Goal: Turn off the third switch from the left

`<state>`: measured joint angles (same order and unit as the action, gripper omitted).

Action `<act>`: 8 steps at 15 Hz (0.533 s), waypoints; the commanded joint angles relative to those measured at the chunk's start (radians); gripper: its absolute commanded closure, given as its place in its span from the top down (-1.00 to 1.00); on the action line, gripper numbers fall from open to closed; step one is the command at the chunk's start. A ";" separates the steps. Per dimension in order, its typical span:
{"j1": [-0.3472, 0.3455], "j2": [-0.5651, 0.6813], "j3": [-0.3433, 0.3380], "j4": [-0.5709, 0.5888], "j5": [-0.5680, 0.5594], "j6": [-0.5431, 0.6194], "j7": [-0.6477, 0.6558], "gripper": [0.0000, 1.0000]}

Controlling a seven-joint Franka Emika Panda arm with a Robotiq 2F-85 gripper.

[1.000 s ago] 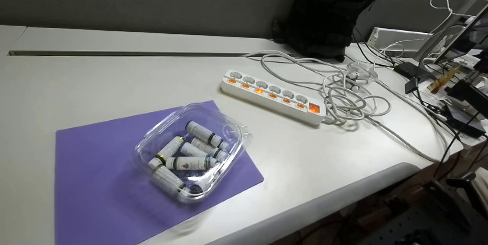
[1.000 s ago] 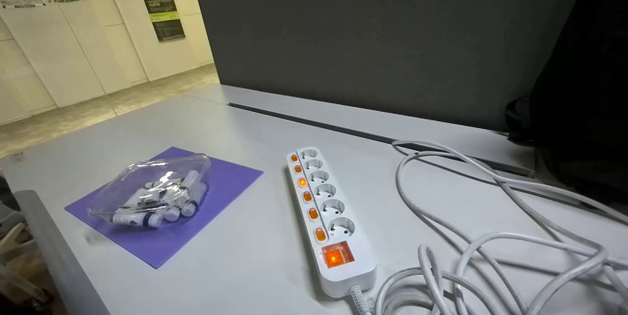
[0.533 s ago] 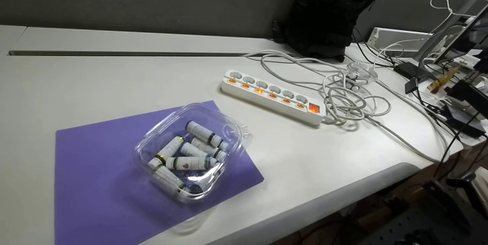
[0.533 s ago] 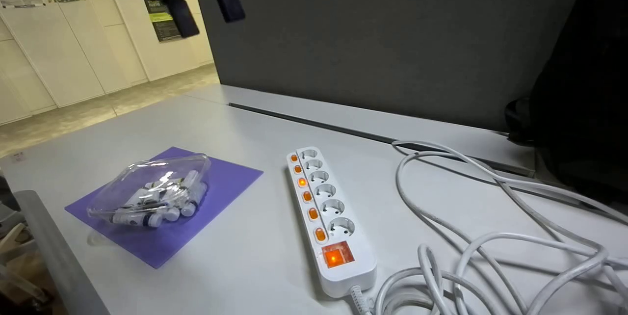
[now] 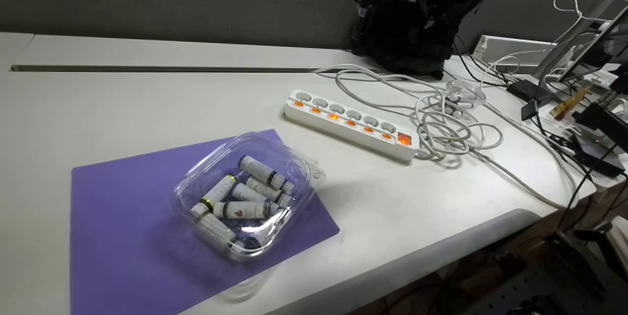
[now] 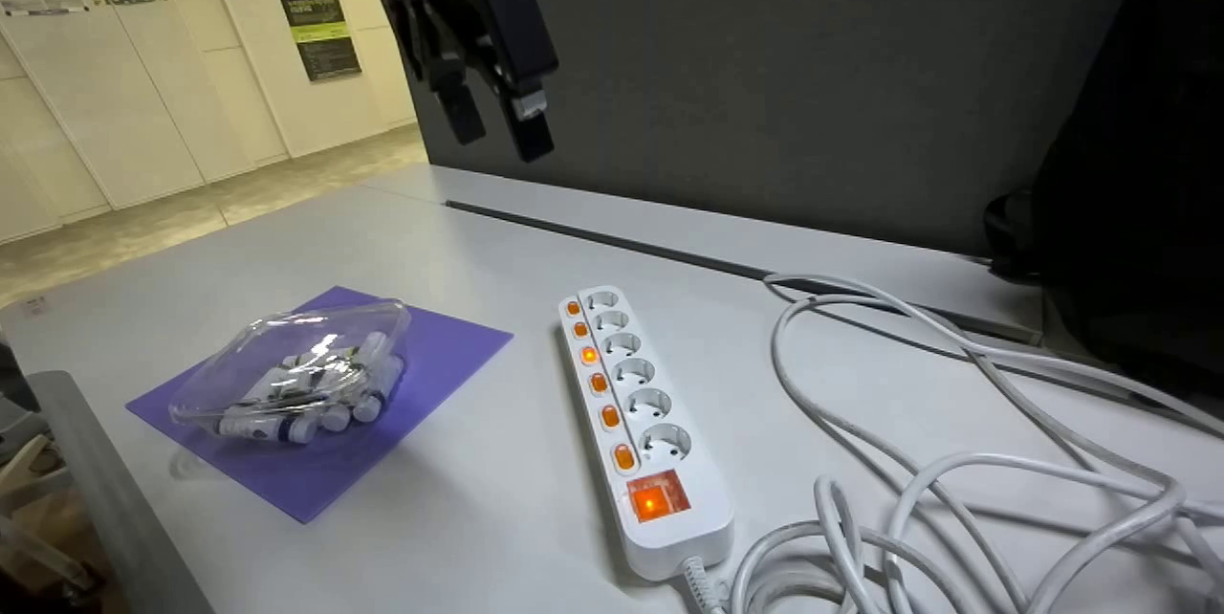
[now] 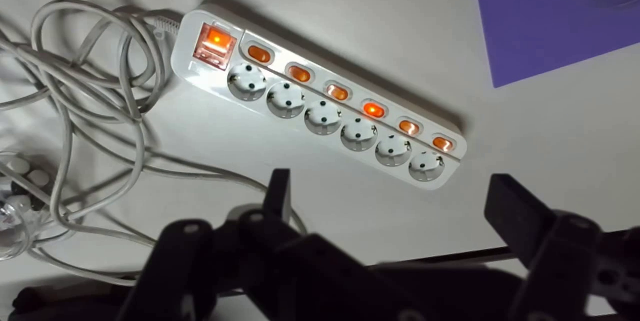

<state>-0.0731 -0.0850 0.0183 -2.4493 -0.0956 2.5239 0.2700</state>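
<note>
A white power strip (image 5: 343,131) lies on the desk and shows in both exterior views (image 6: 633,427) and in the wrist view (image 7: 350,106). It has a row of small orange switches beside its sockets. The third switch from the end away from the cord (image 5: 333,117) glows; it also glows in the other views (image 6: 589,356) (image 7: 373,110). The other small switches look unlit. The large main switch (image 5: 404,139) at the cord end is lit. My gripper (image 6: 499,129) is in the air above the desk. In the wrist view my gripper (image 7: 395,203) is open and empty, fingers wide apart.
A clear plastic box (image 5: 245,148) with several small bottles sits on a purple sheet (image 5: 122,231) beside the strip. Coiled cables (image 5: 451,133) lie at its cord end. A black backpack (image 5: 412,55) leans on the grey partition (image 5: 171,1) behind.
My gripper has come down into both exterior views from the top edge, lower and further right in the view along the strip. The strip and its lights look the same.
</note>
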 commanded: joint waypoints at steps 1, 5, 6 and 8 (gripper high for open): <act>0.010 0.001 -0.011 0.002 0.000 -0.002 0.002 1.00; 0.006 0.048 -0.011 0.028 -0.019 -0.013 0.040 1.00; 0.005 0.073 -0.013 0.040 -0.018 -0.012 0.049 1.00; 0.005 0.128 -0.022 0.064 -0.022 0.002 0.060 0.46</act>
<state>-0.0727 -0.0420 0.0124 -2.4429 -0.1011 2.5233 0.2793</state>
